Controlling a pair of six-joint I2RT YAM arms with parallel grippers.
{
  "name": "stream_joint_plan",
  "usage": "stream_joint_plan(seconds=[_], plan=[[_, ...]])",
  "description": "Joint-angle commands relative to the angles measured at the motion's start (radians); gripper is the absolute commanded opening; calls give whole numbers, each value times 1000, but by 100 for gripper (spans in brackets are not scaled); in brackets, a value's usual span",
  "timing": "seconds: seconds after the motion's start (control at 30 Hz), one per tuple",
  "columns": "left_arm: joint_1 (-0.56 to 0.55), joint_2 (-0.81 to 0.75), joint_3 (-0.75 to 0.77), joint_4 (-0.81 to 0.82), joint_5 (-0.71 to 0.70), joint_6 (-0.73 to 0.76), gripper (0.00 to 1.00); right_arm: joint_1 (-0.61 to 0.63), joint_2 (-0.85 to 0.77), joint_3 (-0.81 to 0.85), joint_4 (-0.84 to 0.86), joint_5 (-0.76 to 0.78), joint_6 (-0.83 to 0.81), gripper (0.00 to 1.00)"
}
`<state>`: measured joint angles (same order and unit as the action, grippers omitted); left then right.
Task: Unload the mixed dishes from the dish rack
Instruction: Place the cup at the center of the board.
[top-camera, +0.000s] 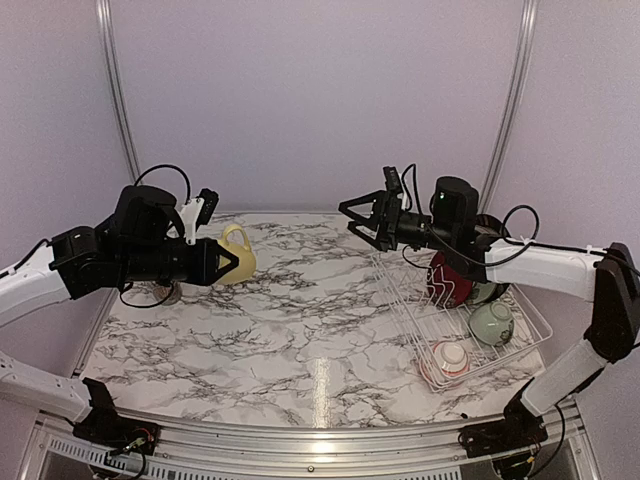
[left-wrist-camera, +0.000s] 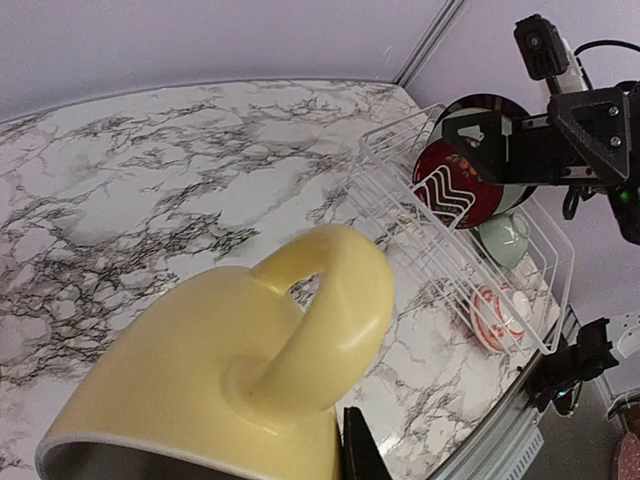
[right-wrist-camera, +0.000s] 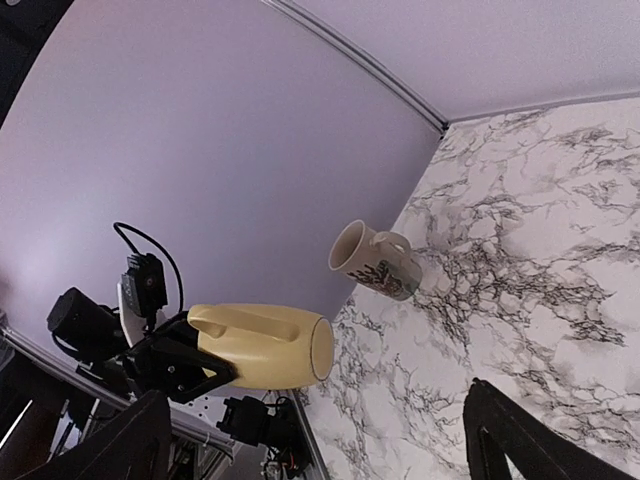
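Yellow mug (top-camera: 241, 257) sits clamped in the left end effector (top-camera: 222, 263).

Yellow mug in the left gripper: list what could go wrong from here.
The left gripper holds the yellow mug on its side, in the air above the marble table; a slip could drop and chip it.
The cream printed mug sits near the table's edge by the wall, close to that arm; lowering the yellow mug there could knock it.
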<state>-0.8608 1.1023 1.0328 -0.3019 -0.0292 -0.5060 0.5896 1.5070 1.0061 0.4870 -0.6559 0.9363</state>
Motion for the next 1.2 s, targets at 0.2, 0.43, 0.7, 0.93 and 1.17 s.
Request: stream_joint_plan(seconds=[0.2, 0.43, 0.7, 0.93, 1.17], plan=[[41, 58, 130, -680, -355, 315, 0, -21, -28, 46, -299, 114, -251, 99], [228, 182, 170, -658, -230, 437, 0, -21, -47, 21, -327, 112, -262, 98], [261, 353, 181, -644, -117, 462, 0, -23, -151, 23, -498, 247, -376, 98], [304, 386, 115, -630, -104, 478, 0, -24, -169, 35, -543, 284, -408, 99], [343, 443, 108, -604, -61, 483, 0, -24, -139, 19, -515, 258, -389, 98]])
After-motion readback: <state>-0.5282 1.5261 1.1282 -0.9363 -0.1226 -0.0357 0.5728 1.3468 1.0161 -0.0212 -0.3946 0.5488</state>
